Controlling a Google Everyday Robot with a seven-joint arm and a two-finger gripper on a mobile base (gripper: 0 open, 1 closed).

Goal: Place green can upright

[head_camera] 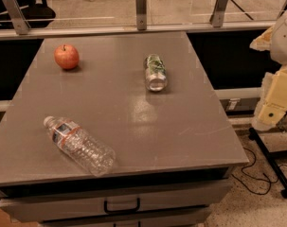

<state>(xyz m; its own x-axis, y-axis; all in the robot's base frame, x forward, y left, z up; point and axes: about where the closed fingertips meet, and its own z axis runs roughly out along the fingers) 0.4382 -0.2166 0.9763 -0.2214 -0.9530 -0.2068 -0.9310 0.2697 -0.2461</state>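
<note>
Camera view: green can [155, 73] lying on table [190, 126]; end effector [274, 103] well apart, off table, state unclear.

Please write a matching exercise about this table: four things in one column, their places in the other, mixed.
1 green can
2 apple
3 water bottle
4 pincer

A front left of the table, on its side
B off the table, at the right
C far half, right of centre, on its side
D far left

Pairs: 1-C, 2-D, 3-A, 4-B
</note>
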